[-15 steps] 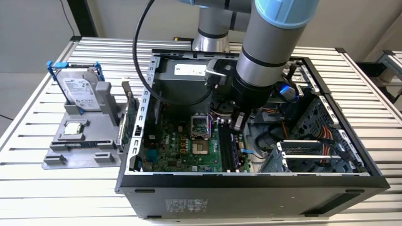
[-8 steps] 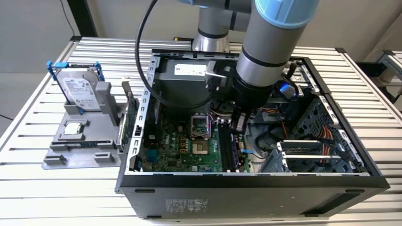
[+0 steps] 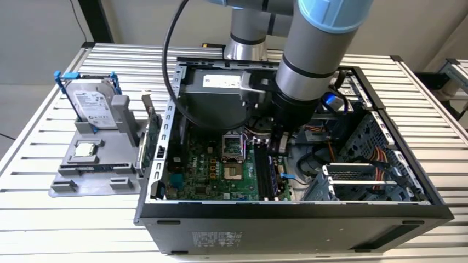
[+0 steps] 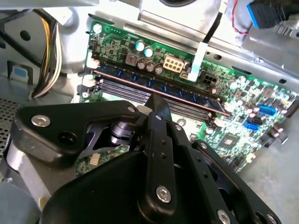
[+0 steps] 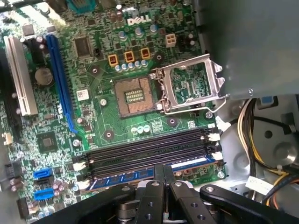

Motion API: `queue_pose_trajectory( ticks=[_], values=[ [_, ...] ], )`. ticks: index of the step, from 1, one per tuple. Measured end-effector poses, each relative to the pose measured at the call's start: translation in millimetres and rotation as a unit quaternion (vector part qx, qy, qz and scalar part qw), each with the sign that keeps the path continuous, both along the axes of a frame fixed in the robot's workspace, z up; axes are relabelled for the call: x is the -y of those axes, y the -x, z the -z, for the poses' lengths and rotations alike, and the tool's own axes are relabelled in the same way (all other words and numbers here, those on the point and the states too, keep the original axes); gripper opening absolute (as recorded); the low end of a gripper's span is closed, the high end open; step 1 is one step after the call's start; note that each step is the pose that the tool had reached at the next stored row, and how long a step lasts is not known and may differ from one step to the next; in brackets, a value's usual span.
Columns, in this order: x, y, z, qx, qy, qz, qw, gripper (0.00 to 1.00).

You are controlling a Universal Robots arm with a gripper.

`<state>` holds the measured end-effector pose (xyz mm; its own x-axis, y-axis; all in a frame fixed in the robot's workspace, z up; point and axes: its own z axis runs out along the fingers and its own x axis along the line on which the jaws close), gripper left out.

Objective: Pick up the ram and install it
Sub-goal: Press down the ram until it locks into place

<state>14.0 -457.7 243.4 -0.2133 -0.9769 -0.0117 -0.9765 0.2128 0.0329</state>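
The ram (image 5: 140,176) lies in the outermost slot beneath the gripper (image 5: 163,173), jaws pressed together on its top edge; push straight down, evenly, until it seats.

One long blue-green circuit-board ram stick (image 5: 122,178) in the first wrist view, three empty black memory slots (image 5: 149,149) beside it at twelve o'clock. Two blue connectors (image 5: 42,173) at nine. One square processor socket (image 5: 133,95). Exterior view: one silver hard drive (image 3: 93,104), one small square silver chip (image 3: 86,148), one black computer case (image 3: 292,211).
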Motion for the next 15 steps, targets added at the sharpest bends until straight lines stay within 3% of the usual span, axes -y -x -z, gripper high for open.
queue_pose_trajectory(
  ticks=[7, 15],
  values=[
    [0.0, -0.5, 0.0, 0.0000, -0.0006, -0.044, 0.9990, 0.00],
    [0.0, -0.6, 0.1, 0.0000, -0.0011, -0.087, 0.9962, 0.00]
  ],
)
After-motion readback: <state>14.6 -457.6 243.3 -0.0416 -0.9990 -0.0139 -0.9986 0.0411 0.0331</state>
